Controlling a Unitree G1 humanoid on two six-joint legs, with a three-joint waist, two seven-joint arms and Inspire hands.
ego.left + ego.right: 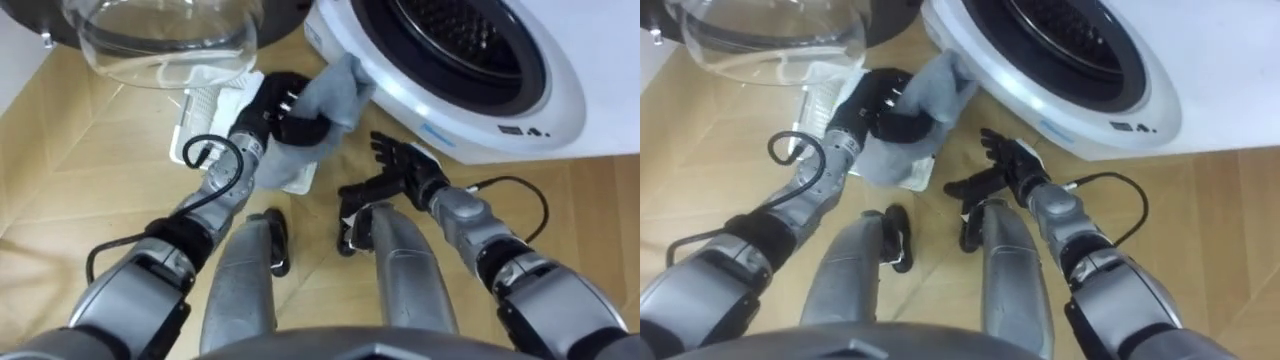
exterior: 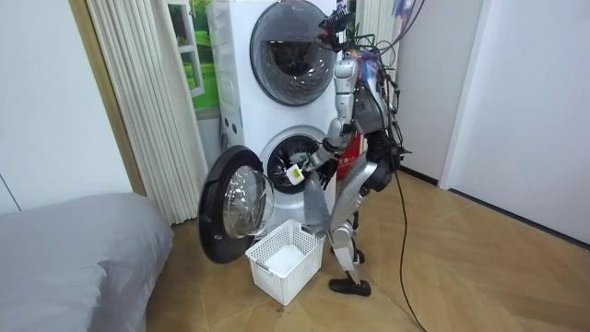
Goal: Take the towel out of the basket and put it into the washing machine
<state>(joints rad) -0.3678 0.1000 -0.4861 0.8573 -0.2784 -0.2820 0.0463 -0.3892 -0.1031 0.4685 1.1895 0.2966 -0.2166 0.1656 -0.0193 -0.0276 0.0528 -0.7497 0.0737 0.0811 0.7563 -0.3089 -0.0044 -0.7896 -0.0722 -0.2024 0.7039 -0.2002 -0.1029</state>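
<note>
Towel [image 1: 338,88]: grey, bunched, clenched in the left hand [image 1: 282,115], its upper end raised to the washer [image 1: 560,95] and seemingly touching the white front below the drum mouth, not inside. Right hand [image 1: 405,165]: released, fingers spread, low before the washer, apart from the towel. Door [image 1: 160,45]: swung open. Basket [image 1: 205,105]: white, on the floor under the left hand. Robot: stands facing the lower washer.

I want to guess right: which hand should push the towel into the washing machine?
Probably left. The left hand grips the grey towel, raised close to the washing machine opening. The right hand is open and empty, lower down.
</note>
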